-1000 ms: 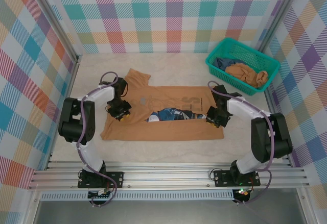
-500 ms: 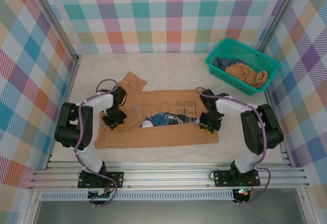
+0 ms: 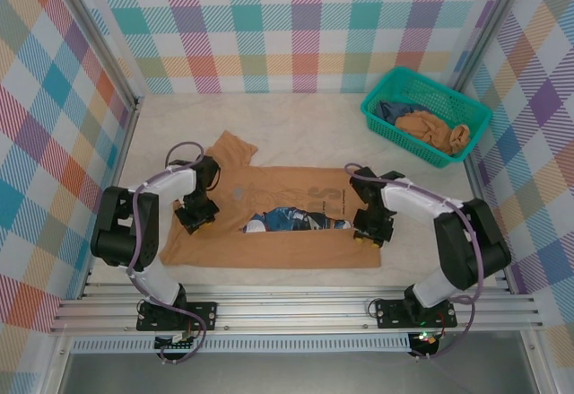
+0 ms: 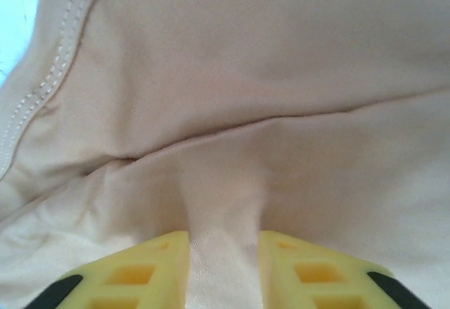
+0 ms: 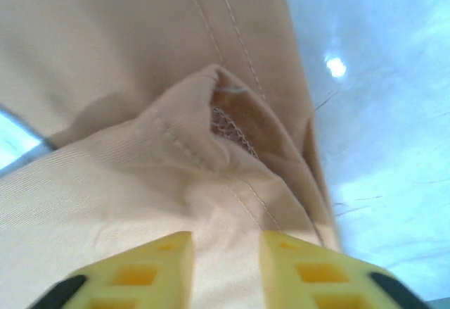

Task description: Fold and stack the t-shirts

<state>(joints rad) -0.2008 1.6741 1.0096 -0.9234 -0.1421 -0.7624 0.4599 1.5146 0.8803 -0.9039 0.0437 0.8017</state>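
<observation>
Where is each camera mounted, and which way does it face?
Top external: above and behind the arms, looking down on the table; left gripper and right gripper at either end of the t-shirt.
Left wrist: on that wrist, facing cloth between its yellow fingers.
Right wrist: likewise, fingers over the hem.
Shared: the t-shirt.

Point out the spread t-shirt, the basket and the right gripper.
spread t-shirt [image 3: 287,249], top view, near folded band
teal basket [image 3: 378,86], top view, left rim
right gripper [image 5: 225,256], right wrist view, midway between yellow fingertips
</observation>
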